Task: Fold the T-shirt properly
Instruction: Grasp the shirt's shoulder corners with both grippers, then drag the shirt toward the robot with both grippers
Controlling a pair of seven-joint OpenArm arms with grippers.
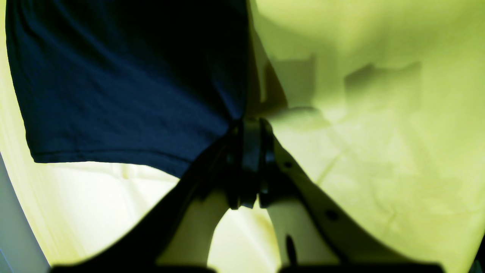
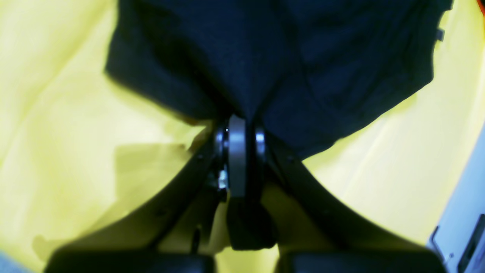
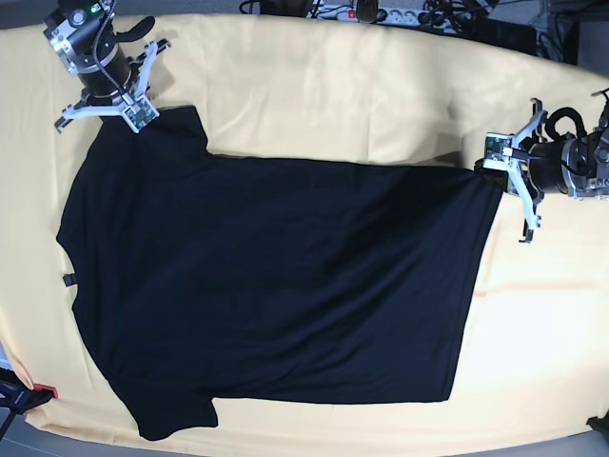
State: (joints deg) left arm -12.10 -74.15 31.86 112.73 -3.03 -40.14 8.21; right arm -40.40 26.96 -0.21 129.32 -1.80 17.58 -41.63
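Note:
The black T-shirt (image 3: pixel 285 276) is spread out with its far side held up off the table by both grippers, plain side up, with its collar to the left and its hem to the right in the base view. My right gripper (image 3: pixel 133 112) is at the far left sleeve and is shut on the sleeve cloth; the right wrist view shows the gripper (image 2: pixel 238 123) pinching the T-shirt (image 2: pixel 284 57). My left gripper (image 3: pixel 497 173) is at the far hem corner on the right. In the left wrist view the gripper (image 1: pixel 248 125) is shut on the corner of the T-shirt (image 1: pixel 113 83).
A pale yellow cloth (image 3: pixel 333 86) covers the table under the shirt; it also shows in the left wrist view (image 1: pixel 379 151) and the right wrist view (image 2: pixel 57 132). Power strips and cables (image 3: pixel 381 11) lie beyond the back edge. A small red object (image 3: pixel 43 390) sits at the left edge.

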